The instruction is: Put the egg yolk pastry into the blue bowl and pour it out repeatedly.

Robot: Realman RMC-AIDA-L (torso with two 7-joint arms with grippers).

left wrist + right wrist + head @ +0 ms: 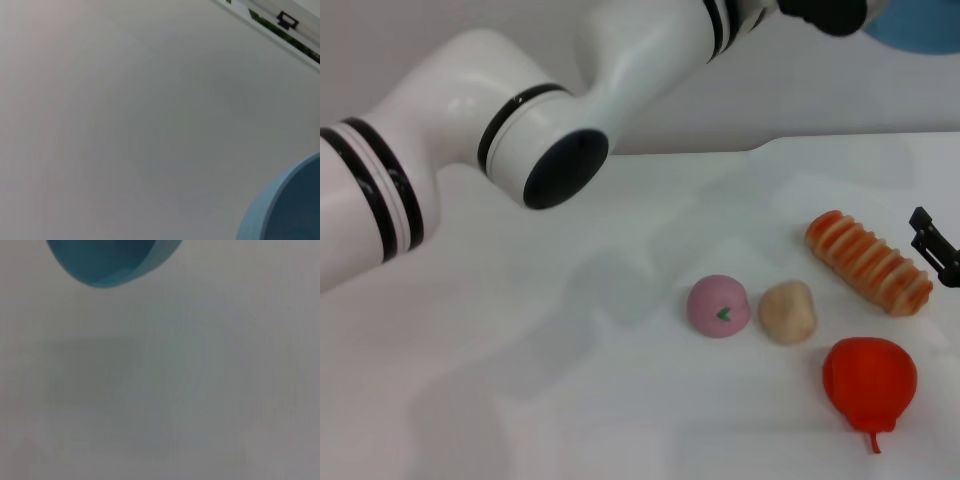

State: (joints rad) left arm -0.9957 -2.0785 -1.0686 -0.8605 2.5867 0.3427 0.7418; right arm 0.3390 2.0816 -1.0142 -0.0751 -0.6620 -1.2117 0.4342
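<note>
The small pale beige rounded egg yolk pastry (787,311) is lying on the white table (570,400), just beside the pink round bun with the green mark (719,305) and not in any bowl. A long orange-and-cream striped bread (868,262) is lying beyond it, and a glossy red fruit-shaped toy with a stem (869,384) is sitting nearer to me.

The big white left arm (500,140) is reaching up across the scene, and its gripper (830,12) is showing only as a dark shape at the upper edge, right against the round light-blue plastic bowl (920,30). The bowl looks to be up off the table in that hand, though I cannot tell whether the fingers are clamped on its rim. Both wrist cameras are catching just a slice of the bowl (280,210) (107,260). The right gripper (935,245) is peeking in at the edge beside the striped bread, well short of the pastry; its fingers I cannot read either.

As I judge it, the pastry is waiting to be loaded. To do that well, the right gripper should be coming down squarely over the beige lump, keeping clear of the pink bun touching-close on one side, and pinching gently since it looks soft. The bowl should be coming down level and close before the drop.
</note>
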